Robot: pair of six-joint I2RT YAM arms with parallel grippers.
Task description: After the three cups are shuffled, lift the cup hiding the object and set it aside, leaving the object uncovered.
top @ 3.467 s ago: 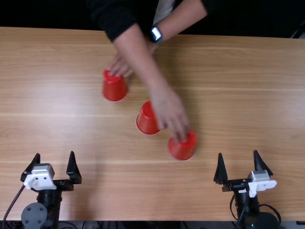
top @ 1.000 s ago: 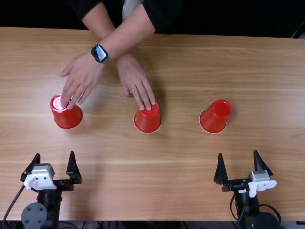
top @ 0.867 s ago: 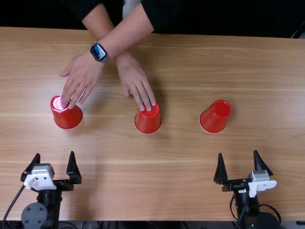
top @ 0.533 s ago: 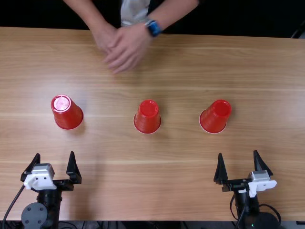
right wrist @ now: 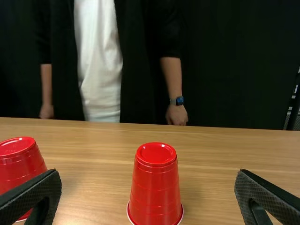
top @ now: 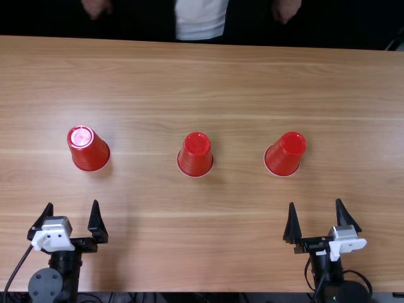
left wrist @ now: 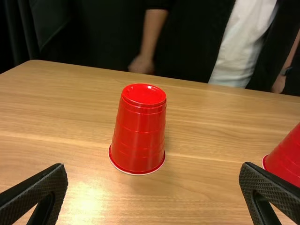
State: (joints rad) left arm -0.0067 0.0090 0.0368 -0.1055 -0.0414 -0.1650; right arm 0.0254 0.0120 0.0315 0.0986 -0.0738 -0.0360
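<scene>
Now left cup (top: 88, 148), mid cup (top: 195, 154), right cup (top: 285, 153), inverted, apart on table (top: 202, 76)

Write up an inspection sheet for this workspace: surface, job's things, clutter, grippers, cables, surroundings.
Surface: wooden table, bare wood, no spills seen.
Job's things: left cup, middle cup and right cup, all red, upside down, in a row, apart from one another; which one hides the object cannot be told.
Clutter: nothing seen.
Grippers: left gripper and right gripper both open, holding nothing, at the table's near edge, short of the cups.
Cables: dark cable by the left arm's base; cable loop by the right arm's base.
Surroundings: dark backdrop beyond the far edge.
</scene>
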